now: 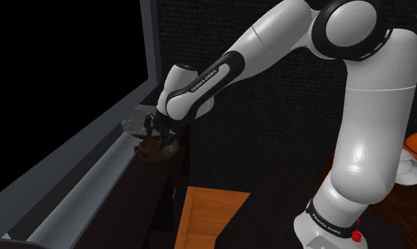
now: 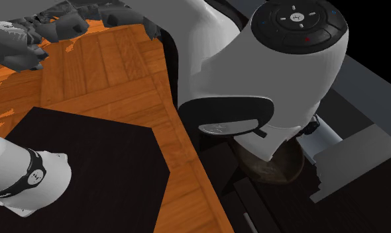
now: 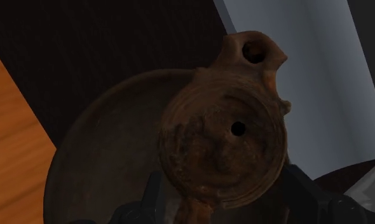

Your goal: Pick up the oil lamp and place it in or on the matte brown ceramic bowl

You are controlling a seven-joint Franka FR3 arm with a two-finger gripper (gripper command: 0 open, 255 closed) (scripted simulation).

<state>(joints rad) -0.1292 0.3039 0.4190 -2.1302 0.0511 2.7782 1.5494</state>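
Observation:
The oil lamp [image 3: 223,143] is a worn brown clay disc with a small fill hole and a stubby spout. It hangs over the far side of the dark brown bowl [image 3: 100,146], with its spout reaching past the rim toward the grey ledge. My gripper [image 3: 224,205] is shut on the lamp, one black finger at each side of its rear end. In the shoulder view the gripper [image 1: 153,130] stands just above the lamp [image 1: 148,146] and the bowl [image 1: 165,151]. The arm's wrist covers most of the bowl [image 2: 275,167] in the second exterior view.
A grey sloping ledge [image 1: 80,185] and frame run along the dark counter, with a black area behind them. A pale object [image 1: 133,124] lies on the ledge just beyond the bowl. Wooden floor [image 2: 114,73] lies below. An orange and white object [image 1: 414,152] sits at the shoulder view's right.

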